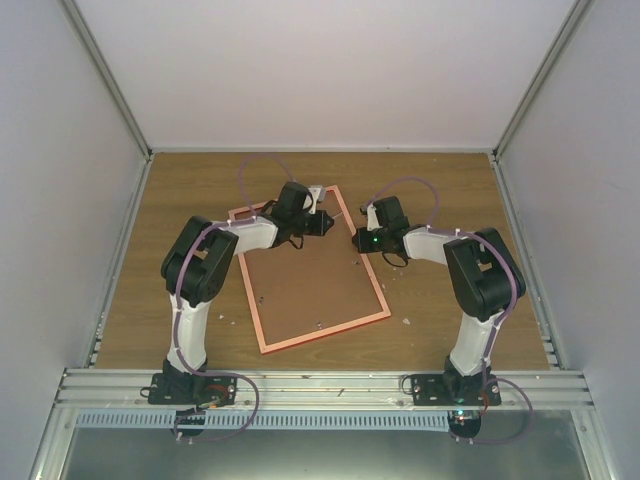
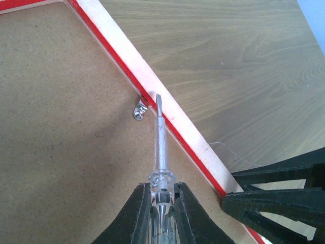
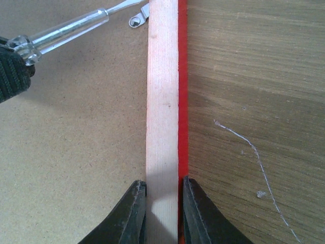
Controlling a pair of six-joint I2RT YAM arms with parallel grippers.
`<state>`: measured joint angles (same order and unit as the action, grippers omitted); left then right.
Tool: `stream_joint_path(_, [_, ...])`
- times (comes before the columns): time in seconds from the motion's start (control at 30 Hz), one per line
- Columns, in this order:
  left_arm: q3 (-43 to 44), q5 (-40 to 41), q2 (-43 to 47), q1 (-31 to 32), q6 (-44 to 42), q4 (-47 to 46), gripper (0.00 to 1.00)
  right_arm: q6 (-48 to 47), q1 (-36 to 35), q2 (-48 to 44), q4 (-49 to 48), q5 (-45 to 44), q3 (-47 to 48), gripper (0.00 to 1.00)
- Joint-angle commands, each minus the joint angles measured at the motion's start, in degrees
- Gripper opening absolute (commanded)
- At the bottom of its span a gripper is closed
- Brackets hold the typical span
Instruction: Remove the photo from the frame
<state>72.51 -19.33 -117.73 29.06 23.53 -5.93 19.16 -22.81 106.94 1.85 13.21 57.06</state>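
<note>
Bright, even light; pics maybe soft.

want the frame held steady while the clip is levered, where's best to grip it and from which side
The frame's long rail near the metal clip, from above: it lies flat, and that narrow strip fits between jaws, as the right gripper shows.

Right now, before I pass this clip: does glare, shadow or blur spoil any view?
Top external: soft, evenly lit, the frame readable. Left wrist: sharp, bright glints on the screwdriver shaft, faint shadow on the backing board. Right wrist: sharp along the frame rail, soft shadow across the board and table.
</note>
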Motion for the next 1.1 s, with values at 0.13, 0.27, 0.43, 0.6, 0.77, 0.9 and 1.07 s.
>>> stream_joint_path(0.13, [1.25, -2.01, -1.75, 0.21, -0.67, -1.28, 0.00, -0.26, -0.15, 0.42, 2.20, 2.61, -1.60, 0.10])
stream_joint_path(0.27, [-0.84, -1.36, -0.30, 0.21, -0.35, -1.51, 0.00, -0.34, -0.15, 0.45, 2.25, 2.61, -1.67, 0.10])
stream_joint_path(0.43, [-1.82, 0.56, 1.09, 0.25, -0.75, -0.19, 0.00, -0.31, -0.19, 0.38, 2.10, 2.61, -1.66, 0.10])
stream_joint_path(0.6, [-2.80, 1.66, 2.30, 0.12, -0.77, 0.02, 0.00, -0.28, -0.20, 0.20, 2.12, 2.55, -1.84, 0.10])
stream_joint_path(0.77, [-2.90, 2.27, 3.03, 0.03, -1.44, 0.93, 0.00, -0.15, -0.13, 0.29, 1.93, 2.69, -2.01, 0.10])
stream_joint_path(0.9, [-2.53, 1.67, 2.74, 0.04, -1.73, 0.87, 0.00, -0.19, -0.15, 0.53, 1.87, 2.85, -1.86, 0.10])
stream_joint_path(1.07, [-1.78, -0.03, 2.05, 0.12, -1.40, -0.21, 0.00, -0.09, -0.15, 0.73, 1.84, 3.26, -1.69, 0.10])
